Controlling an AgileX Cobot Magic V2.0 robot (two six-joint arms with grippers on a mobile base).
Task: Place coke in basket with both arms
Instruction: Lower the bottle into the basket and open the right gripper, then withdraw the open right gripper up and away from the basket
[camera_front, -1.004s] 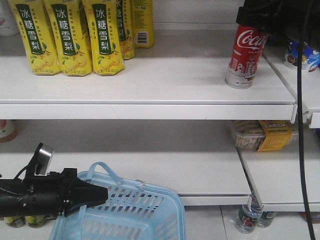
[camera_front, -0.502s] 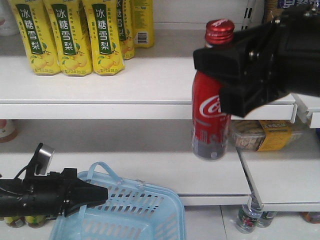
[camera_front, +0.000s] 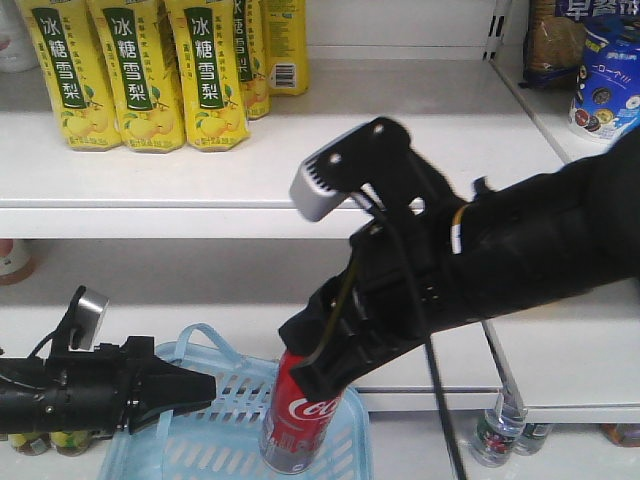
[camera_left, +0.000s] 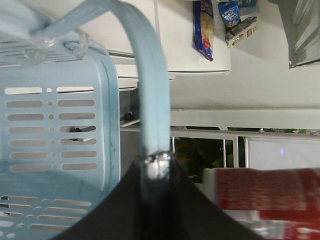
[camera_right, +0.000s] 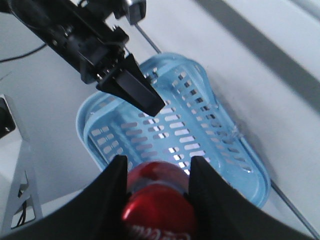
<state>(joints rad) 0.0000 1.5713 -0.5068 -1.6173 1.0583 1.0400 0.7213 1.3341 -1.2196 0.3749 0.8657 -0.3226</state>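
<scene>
The coke (camera_front: 298, 418), a red-labelled bottle, hangs upright with its lower part inside the light blue basket (camera_front: 225, 445). My right gripper (camera_front: 308, 368) is shut on the bottle's neck; in the right wrist view its fingers flank the red cap (camera_right: 159, 212) over the basket (camera_right: 200, 125). My left gripper (camera_front: 208, 388) is shut on the basket's loop handle (camera_left: 152, 95) at the left rim. The left wrist view shows the basket wall (camera_left: 60, 125) and the coke's red label (camera_left: 260, 190) to the right. The left arm (camera_right: 95, 40) also shows in the right wrist view.
Yellow pear-drink bottles (camera_front: 140, 70) stand on the upper shelf (camera_front: 300, 215) at the left. Snack packs (camera_front: 600, 85) sit at the upper right. The lower shelf's front edge (camera_front: 440, 398) runs just behind the basket. Small bottles (camera_front: 497, 435) stand below at the right.
My right arm has carried the coke off the upper shelf, down and to the left, into the basket's opening. The left arm and the basket have not moved.
</scene>
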